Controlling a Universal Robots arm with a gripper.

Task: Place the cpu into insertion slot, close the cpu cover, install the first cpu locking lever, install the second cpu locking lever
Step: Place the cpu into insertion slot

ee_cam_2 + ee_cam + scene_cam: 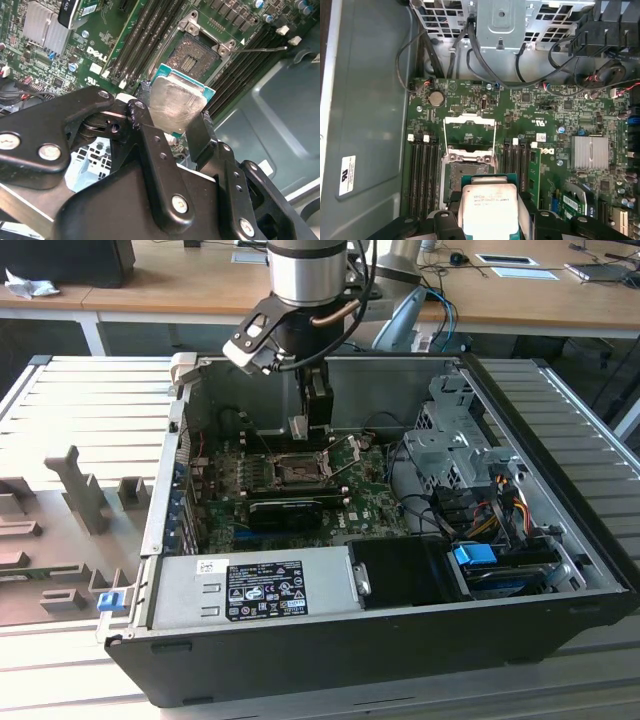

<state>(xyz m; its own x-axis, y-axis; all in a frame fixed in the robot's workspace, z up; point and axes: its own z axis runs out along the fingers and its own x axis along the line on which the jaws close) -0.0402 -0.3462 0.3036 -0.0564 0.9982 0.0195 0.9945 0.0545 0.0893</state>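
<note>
An open computer case (400, 640) is lying on its side on a grey ribbed worktop (90, 410), with the green circuit board facing up inside it. The robot arm is reaching down into the case from above, over the far half of the board.

The gripper (175, 117) is clenching the cpu (172, 97). Its two black fingers (200, 135) are pressing on opposite edges of the chip, and the silvery-grey top is facing the camera in both wrist views. The cpu is hanging in the air, tilted, above the board and just short of the insertion slot (194, 56).

The slot is lying uncovered, with its dark pin grid showing. In the first wrist view the cpu cover (468, 120) is standing swung back, raised at an angle over the board beyond the socket. A thin metal locking lever (260, 49) is sticking out free beside the slot.

Rows of black memory slots (422, 170) are running along both sides of the socket. A long black expansion card (285, 510) is sitting just in front of it in the exterior view.
</note>
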